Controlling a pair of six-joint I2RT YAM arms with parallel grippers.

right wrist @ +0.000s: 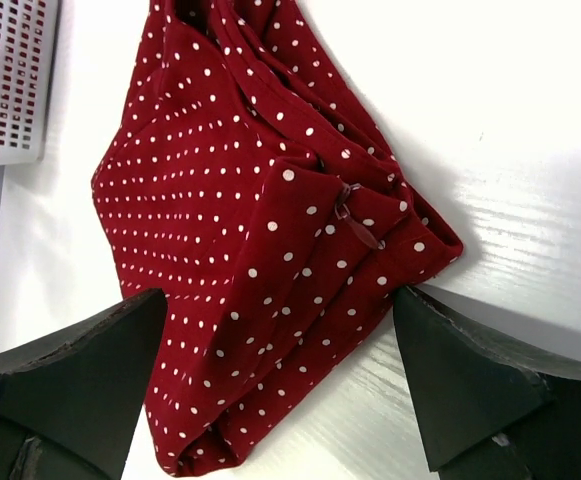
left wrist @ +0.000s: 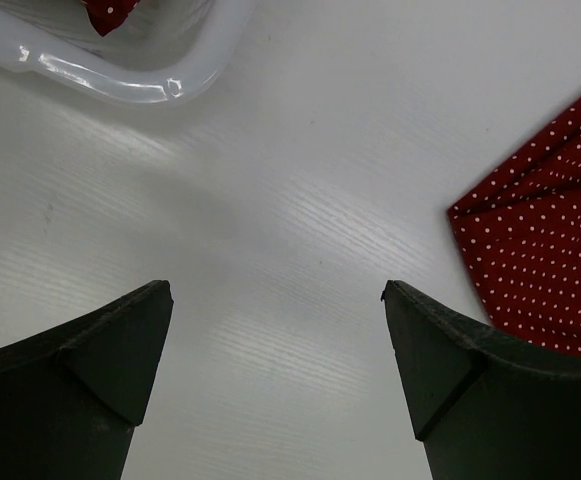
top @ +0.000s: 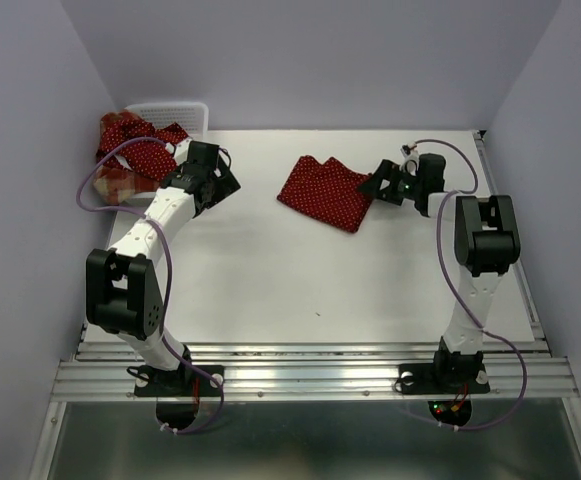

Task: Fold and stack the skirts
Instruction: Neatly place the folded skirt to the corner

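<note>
Table (top: 300, 290): white, fills the middle of the top view. Left arm (top: 140, 270) runs up the left side, right arm (top: 475, 270) up the right side. Mesh basket (top: 182, 108): white, upper left, at the table's far corner.

Skirts:
- folded dotted skirt (top: 322, 192): dark red, flat on the table, upper centre, well apart from the basket.
- second dotted skirt (top: 132, 133): bunched up, spilling over the basket's front.
- plaid skirt (top: 120, 187): just below that one, mostly hidden by the left arm and its cable.

Left gripper (left wrist: 275, 292): jaws wide, nothing between them, bare table underneath; sits between the basket and the folded dotted skirt.

Right gripper (right wrist: 278, 295): jaws wide, straddling the folded dotted skirt's right-hand corner; can't tell if it touches the cloth.

Zipper pull (right wrist: 355, 222): shows on the top layer of the fold.
</note>
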